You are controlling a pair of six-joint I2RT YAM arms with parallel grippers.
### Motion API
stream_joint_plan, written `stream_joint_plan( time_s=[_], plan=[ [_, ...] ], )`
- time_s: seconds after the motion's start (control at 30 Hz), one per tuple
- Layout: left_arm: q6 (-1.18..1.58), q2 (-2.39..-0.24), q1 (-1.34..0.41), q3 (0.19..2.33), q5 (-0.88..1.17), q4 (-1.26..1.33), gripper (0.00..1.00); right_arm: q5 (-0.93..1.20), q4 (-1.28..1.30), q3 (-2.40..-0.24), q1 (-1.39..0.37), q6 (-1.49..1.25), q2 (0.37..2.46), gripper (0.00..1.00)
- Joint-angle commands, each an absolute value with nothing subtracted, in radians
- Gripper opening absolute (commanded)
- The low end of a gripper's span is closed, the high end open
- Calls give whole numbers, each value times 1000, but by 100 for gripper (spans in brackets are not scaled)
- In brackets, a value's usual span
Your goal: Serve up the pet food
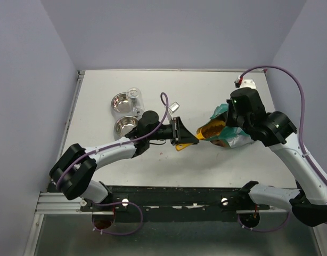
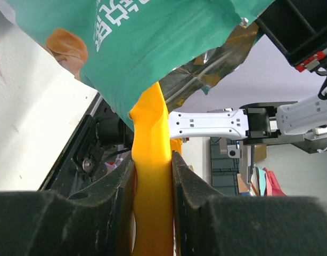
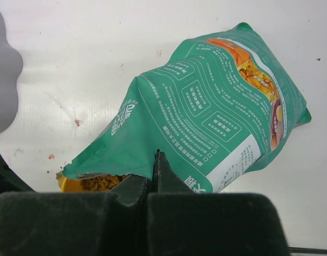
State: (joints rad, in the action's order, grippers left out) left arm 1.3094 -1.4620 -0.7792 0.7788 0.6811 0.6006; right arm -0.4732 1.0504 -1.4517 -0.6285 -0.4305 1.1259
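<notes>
Pet food sits inside the open mouth of the teal bag, brown kibble showing at the torn edge. From the top camera it reads as a brown patch in the bag opening, right of table centre. Bag is held tilted above the white table, mouth toward the left arm. Right gripper is clamped tight, fingers pinching the upper lip of the bag mouth. Left gripper grasps the handle of the orange scoop, which is squeezed between both pads. Scoop head goes into the bag mouth, and its yellow-orange rim shows just under the kibble in the right wrist view. Hard to tell if the scoop carries any kibble, since the bag covers it. 2 bowls stand side by side at the left-back of the table: far steel bowl, near steel bowl. Clear cup stands just beside the far one. All 3 are well apart from the bag.
</notes>
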Motion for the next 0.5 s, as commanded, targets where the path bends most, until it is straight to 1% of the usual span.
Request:
stream_joint_plan(
  time_s=[0.0,0.1,0.2,0.3,0.33,0.37,0.43,0.47],
  plan=[
    [1256,-1397,-755,788,702,730,0,-528,977,-1433,-618,-367,1051,0],
    [1255,-1431,-747,802,713,753,0,-517,983,-1428,-615,-382,1048,0],
    [1287,-1474,-736,811,729,828,0,-467,962,-1420,-618,-382,1034,0],
    [1334,-1479,-730,792,706,939,0,-339,890,-1372,-617,-310,979,0],
    [1338,-1474,-727,804,706,892,0,-318,876,-1362,-617,-301,962,0],
    [1310,-1460,-726,833,704,764,0,-293,862,-1358,-615,-289,953,0],
    [1218,-1425,-726,917,664,390,0,-233,854,-1364,-617,-265,960,0],
    [1188,-1413,-727,949,632,251,0,-194,848,-1365,-617,-255,974,0]
  ],
)
